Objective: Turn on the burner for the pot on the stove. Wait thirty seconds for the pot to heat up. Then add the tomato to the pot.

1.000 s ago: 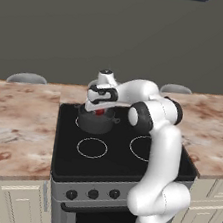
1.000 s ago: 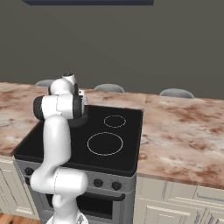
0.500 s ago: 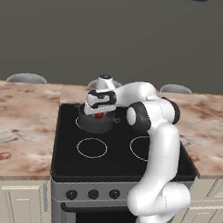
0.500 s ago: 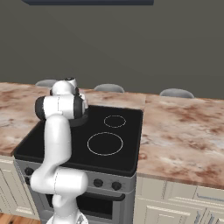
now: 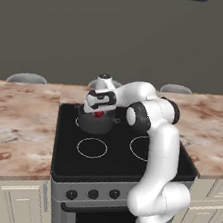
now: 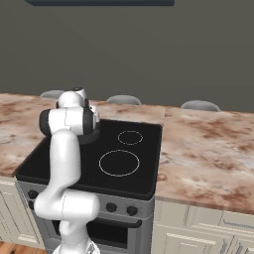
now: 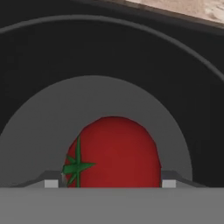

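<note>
The dark grey pot (image 5: 94, 124) stands on the back left ring of the stove (image 5: 110, 169), and the burner under it is almost wholly covered. My gripper (image 5: 99, 110) hangs just above the pot's mouth, pointing down, shut on the red tomato (image 5: 99, 114). In the hand view the tomato (image 7: 113, 153) with its green stem sits between my two fingertips, and my gripper (image 7: 109, 183) looks straight down at the pot's grey floor (image 7: 100, 100). In the right base view my arm covers most of the pot (image 6: 92, 137).
Two bare white rings (image 5: 92, 147) (image 5: 141, 147) mark the black glass in front and to the right of the pot. Black knobs (image 5: 93, 194) line the steel front. Marble counters (image 5: 10, 128) (image 5: 212, 128) flank the stove, with grey stool tops behind them.
My hand has sunk slightly toward the pot with the tomato still between the fingers. The pot and the base have not moved.
</note>
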Controlling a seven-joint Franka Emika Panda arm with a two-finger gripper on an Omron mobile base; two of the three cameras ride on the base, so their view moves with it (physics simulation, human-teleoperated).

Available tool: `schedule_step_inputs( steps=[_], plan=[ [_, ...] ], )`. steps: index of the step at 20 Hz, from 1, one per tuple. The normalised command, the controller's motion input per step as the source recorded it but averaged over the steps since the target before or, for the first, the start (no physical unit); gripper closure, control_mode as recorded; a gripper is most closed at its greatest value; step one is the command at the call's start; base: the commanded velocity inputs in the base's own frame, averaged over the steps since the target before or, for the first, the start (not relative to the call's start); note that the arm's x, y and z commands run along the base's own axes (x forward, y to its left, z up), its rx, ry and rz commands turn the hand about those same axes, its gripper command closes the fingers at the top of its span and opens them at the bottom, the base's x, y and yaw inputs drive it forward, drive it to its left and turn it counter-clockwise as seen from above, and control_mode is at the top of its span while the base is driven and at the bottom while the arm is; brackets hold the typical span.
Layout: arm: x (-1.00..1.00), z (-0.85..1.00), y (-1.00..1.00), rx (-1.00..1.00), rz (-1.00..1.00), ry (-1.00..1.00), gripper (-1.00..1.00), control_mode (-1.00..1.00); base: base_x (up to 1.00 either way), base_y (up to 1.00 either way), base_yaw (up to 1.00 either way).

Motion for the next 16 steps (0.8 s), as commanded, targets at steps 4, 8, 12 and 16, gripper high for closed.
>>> schedule_step_inputs(
  steps=[4,8,12,16],
  plan=[
    [-0.20,0.22,0.00,0.00,-0.13,-0.18,-1.00,-1.00,0.00,0.00,0.00],
    [-0.21,0.50,0.00,0.00,-0.13,-0.23,-1.00,-1.00,0.00,0.00,0.00],
    [-0.30,0.71,0.00,0.00,-0.12,-0.24,-1.00,-1.00,0.00,0.00,0.00],
    [-0.89,0.85,-0.11,0.09,-0.10,-0.21,-1.00,-1.00,0.00,0.00,0.00]
  ],
)
